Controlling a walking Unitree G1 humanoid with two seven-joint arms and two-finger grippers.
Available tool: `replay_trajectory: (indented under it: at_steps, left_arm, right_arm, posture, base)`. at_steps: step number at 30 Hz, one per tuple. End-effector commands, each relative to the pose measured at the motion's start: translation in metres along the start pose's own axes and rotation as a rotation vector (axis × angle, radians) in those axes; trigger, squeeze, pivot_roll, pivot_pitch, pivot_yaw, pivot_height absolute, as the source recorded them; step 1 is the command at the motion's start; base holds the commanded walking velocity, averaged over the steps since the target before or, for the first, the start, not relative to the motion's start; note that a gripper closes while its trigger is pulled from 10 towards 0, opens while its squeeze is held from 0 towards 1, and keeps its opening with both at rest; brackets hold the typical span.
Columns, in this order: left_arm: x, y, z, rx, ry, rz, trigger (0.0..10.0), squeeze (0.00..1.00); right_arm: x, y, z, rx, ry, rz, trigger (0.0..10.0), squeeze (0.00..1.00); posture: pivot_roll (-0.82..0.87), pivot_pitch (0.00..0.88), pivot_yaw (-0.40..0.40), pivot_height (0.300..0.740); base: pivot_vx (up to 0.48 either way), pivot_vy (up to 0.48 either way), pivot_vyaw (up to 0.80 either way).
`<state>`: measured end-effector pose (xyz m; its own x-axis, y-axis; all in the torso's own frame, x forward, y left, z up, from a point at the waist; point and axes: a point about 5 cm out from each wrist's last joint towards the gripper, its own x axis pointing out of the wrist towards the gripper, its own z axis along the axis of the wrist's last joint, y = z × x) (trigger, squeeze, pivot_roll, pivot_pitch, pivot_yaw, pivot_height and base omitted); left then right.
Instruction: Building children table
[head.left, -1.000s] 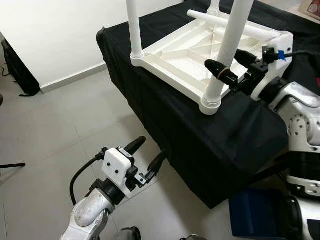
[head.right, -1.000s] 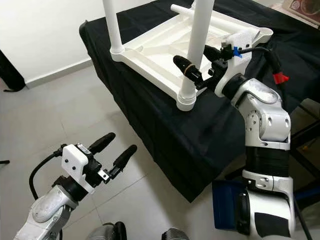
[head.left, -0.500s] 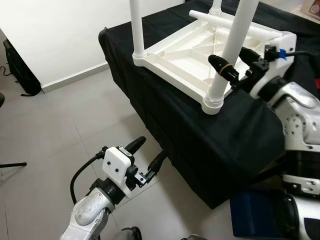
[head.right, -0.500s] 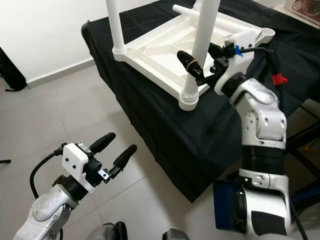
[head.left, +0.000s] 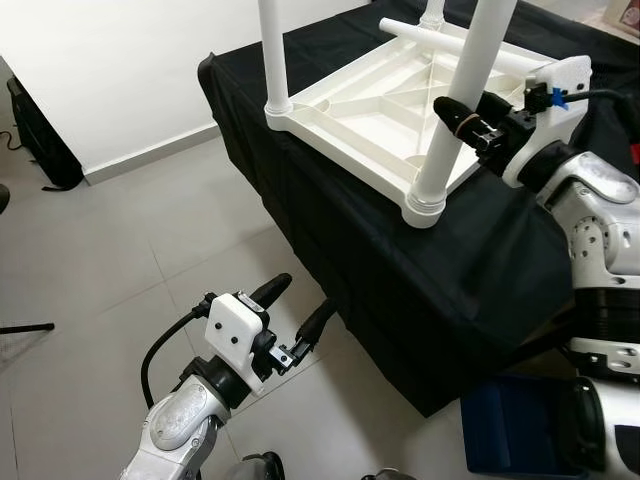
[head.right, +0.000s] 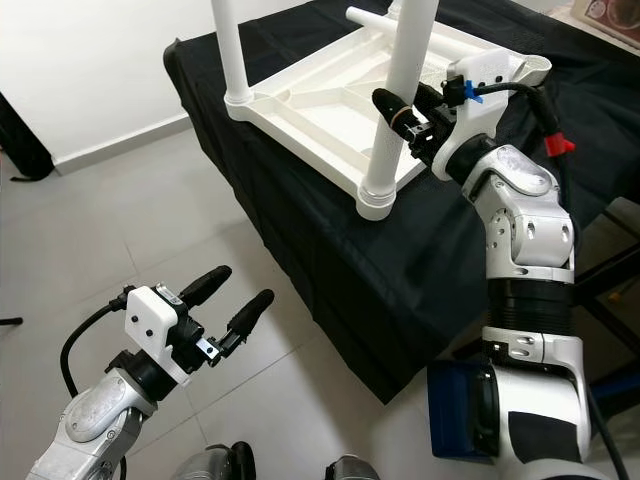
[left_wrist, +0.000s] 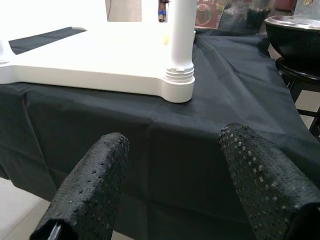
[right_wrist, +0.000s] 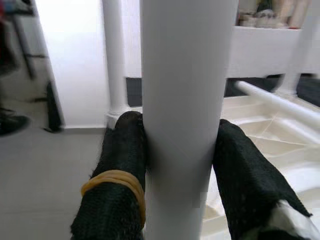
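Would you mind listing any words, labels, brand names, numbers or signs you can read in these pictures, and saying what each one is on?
No readable text.
The upturned white table, the leg held by the right gripper, the black cloth and the left gripper carry no print.
A colourful package in the left wrist view's background is too blurred to read.

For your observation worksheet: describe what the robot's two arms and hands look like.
Both arms are silver with jointed segments. Each ends in a white boxy wrist block carrying two long black dimpled fingers. The left hand has a black cable looping from its wrist. The right hand shows blue tape, a red cable tag, and a yellow band on one finger.
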<state>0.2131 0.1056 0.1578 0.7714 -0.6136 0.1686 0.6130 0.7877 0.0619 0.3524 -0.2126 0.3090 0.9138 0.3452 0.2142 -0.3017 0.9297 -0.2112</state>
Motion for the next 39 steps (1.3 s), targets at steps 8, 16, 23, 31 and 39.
replay_trajectory:
  at_steps: [8, 16, 23, 31, 39]
  left_arm:
    - [-0.001, -0.001, -0.003, -0.02, 0.013, -0.006, 10.0, 0.0]
    - [-0.001, -0.001, -0.003, -0.017, 0.013, -0.005, 10.0, 0.0]
    - [-0.001, -0.001, -0.005, -0.019, 0.014, -0.007, 10.0, 0.0]
    - [-0.002, -0.001, -0.005, -0.02, 0.013, -0.007, 10.0, 0.0]
    - [-0.003, -0.004, -0.003, -0.02, 0.013, -0.008, 10.0, 0.0]
  right_arm:
    - [-0.019, 0.038, -0.035, -0.193, 0.249, -0.388, 0.0, 0.0]
    - [-0.019, 0.056, -0.045, -0.097, 0.278, -0.4, 0.7, 0.0]
    - [-0.006, 0.05, -0.029, -0.01, 0.184, -0.248, 10.0, 1.0]
    - [0.006, 0.03, 0.009, 0.045, 0.023, 0.041, 10.0, 1.0]
    - [0.012, 0.022, 0.012, 0.041, 0.0, 0.236, 10.0, 0.0]
  posture:
    - [-0.04, 0.174, -0.036, 0.74]
    - [-0.03, 0.174, -0.036, 0.74]
    - [-0.03, 0.169, -0.038, 0.74]
    - [-0.03, 0.177, -0.044, 0.74]
    - [-0.01, 0.19, -0.042, 0.74]
  base:
    - [0.0, 0.0, 0.0]
    - [0.0, 0.0, 0.0]
    - [0.0, 0.0, 0.0]
    - [0.0, 0.0, 0.0]
    - [0.0, 0.0, 0.0]
